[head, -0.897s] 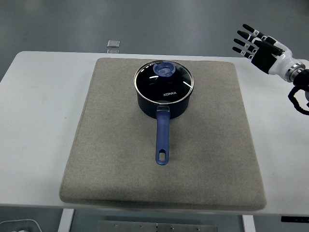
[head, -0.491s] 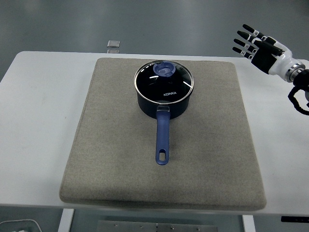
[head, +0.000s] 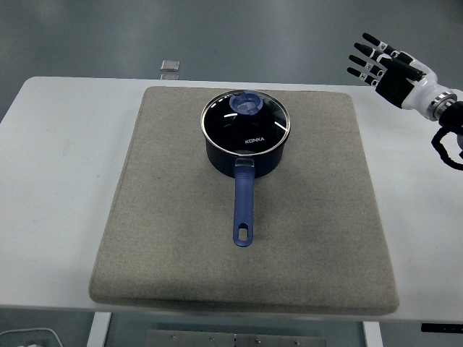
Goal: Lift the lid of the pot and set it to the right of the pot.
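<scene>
a dark blue pot (head: 244,154) sits on a big grey mat (head: 166,217), and the mat lies on a white table (head: 51,166). the pot is in the back half of the mat, near the middle from side to side. its glass lid (head: 245,123) is on top of the pot, closed flat, with a shiny metal ring around the edge. a round blue knob (head: 246,104) sits toward the back of the lid. the word konka is printed in white on the glass. the pot's long blue handle (head: 244,204) points toward the near edge of the table, and it has a little hole at its end. the handle sticks out above the mat.

the right hand (head: 387,66) is up at the top right corner, past the right back corner of the mat. it is well apart from the pot and the lid. its fingers (head: 364,56) are spread out and straight, pointing to the left, and they hold nothing. the hand is black with white bits, and a white wrist behind it.

the mat to the right of the pot has nothing on it. a small grey square thing (head: 169,66) sits on the floor past the far edge of the table.
</scene>
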Robot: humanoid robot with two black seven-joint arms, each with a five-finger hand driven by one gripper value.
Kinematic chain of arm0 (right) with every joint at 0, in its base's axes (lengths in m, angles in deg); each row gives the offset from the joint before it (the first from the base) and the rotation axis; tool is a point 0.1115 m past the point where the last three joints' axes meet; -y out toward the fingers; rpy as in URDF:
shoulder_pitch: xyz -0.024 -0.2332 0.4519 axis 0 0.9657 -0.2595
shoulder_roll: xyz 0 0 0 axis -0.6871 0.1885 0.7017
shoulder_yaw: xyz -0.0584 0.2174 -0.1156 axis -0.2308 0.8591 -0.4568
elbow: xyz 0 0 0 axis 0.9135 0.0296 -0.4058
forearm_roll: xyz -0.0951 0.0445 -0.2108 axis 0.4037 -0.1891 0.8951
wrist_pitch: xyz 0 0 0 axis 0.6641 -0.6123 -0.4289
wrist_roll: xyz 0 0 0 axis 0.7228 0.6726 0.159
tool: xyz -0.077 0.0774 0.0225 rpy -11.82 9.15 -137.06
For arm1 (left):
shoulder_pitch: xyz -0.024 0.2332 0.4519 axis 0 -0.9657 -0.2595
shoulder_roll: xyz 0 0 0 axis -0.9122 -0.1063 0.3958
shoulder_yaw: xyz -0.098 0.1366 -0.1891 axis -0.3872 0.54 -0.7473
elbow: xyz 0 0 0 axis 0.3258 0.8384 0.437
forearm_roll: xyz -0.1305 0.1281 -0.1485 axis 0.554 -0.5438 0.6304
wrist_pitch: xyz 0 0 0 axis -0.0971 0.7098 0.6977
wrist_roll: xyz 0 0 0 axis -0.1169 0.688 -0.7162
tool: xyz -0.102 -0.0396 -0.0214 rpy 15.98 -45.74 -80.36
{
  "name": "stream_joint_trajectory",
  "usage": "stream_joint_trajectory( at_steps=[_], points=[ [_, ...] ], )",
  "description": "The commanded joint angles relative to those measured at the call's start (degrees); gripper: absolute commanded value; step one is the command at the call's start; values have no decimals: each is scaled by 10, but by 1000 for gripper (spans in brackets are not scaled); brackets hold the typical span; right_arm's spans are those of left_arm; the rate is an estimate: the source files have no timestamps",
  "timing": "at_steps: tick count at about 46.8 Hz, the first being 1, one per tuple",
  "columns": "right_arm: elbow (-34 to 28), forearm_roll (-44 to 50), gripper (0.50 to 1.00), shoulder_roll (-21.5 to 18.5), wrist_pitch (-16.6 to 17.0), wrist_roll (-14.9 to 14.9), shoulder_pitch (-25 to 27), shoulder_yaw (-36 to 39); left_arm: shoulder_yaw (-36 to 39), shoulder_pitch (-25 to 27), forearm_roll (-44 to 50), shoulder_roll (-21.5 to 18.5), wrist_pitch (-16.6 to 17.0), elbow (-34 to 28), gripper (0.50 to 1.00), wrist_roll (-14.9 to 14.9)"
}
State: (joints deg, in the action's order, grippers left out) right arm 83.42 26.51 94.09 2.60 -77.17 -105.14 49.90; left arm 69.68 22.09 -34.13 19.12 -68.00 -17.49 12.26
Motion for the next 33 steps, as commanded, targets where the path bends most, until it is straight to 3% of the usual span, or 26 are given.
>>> stream_joint_trajectory(
  at_steps=[1, 33],
  points=[
    [0, 0, 915, 1, 1, 0, 0, 0, 0, 0, 0, 0, 0, 0, 1000, 0],
    [0, 9, 915, 6, 16, 0, -2, -4, 0, 0, 0, 0, 0, 0, 1000, 0]
  ],
)
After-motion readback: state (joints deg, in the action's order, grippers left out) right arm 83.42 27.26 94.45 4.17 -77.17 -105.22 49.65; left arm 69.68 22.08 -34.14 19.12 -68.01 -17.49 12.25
